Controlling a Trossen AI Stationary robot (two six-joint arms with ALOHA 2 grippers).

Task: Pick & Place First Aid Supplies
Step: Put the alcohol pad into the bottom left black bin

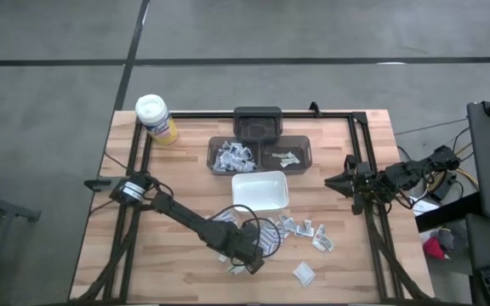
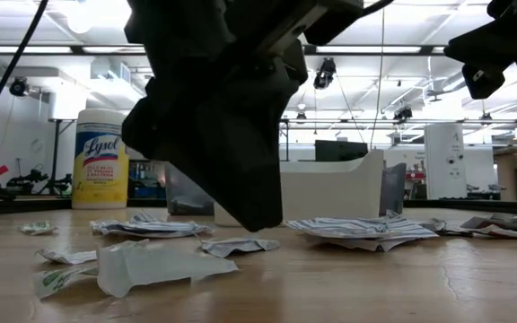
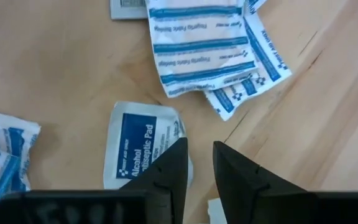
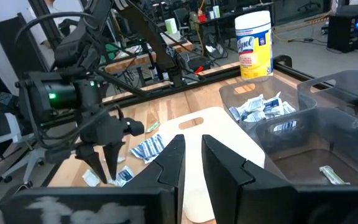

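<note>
**One alcohol pad just off the left fingers**

Left gripper [image 3: 199, 163] hangs low over the bench [image 1: 177, 187] among loose packets, fingers slightly spread, pinching nothing. The alcohol antiseptic pad [image 3: 140, 143] lies flat just beside one fingertip, not between them. Right gripper [image 1: 340, 181] waits well apart, fingers narrowly parted, empty.

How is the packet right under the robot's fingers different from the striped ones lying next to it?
The alcohol antiseptic pad has a solid blue label block; the fabric bandage packets carry thin blue stripes. The pad is squarish and lies alone; the bandage packets are longer and overlap in a fan. Both are flat, white, sealed packets lying on the wooden table.
</note>
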